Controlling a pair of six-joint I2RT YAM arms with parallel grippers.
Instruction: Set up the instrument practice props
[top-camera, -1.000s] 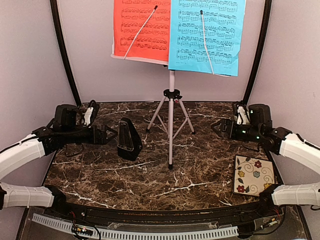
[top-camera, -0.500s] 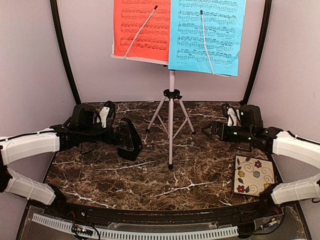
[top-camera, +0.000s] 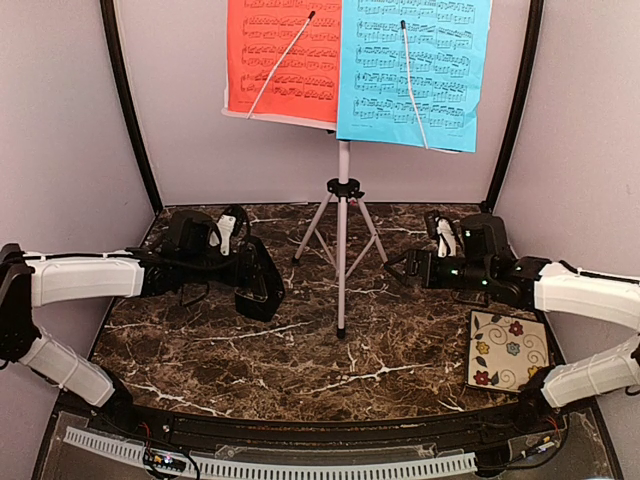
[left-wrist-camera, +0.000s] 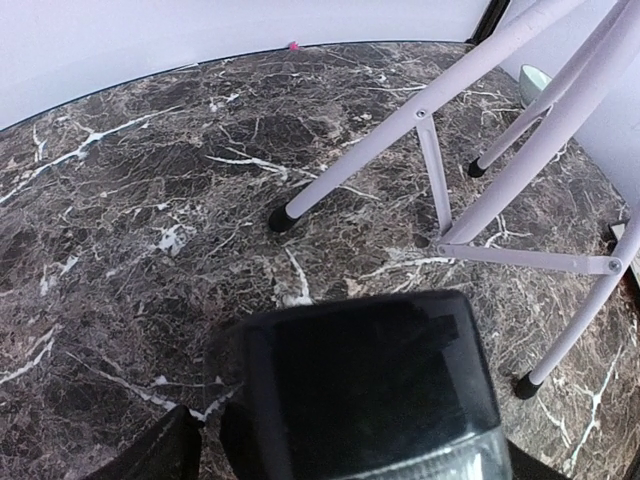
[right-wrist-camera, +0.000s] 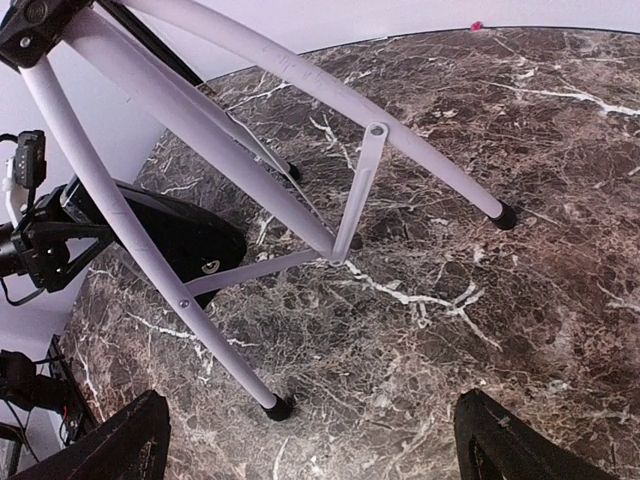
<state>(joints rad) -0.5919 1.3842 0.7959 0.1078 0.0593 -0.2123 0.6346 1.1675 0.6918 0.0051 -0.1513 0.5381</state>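
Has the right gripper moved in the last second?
Yes. The right gripper has moved left, toward the tripod legs of the music stand.

The top edge cuts off the red page (top-camera: 283, 60) and blue page (top-camera: 415, 70). In the left wrist view the metronome (left-wrist-camera: 370, 390) runs off the bottom and hides one finger of the left end effector (top-camera: 252, 270). A pale bowl (left-wrist-camera: 530, 78) shows only as a sliver.

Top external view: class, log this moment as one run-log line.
left gripper: open, straddling metronome | right gripper: open, empty, facing music stand
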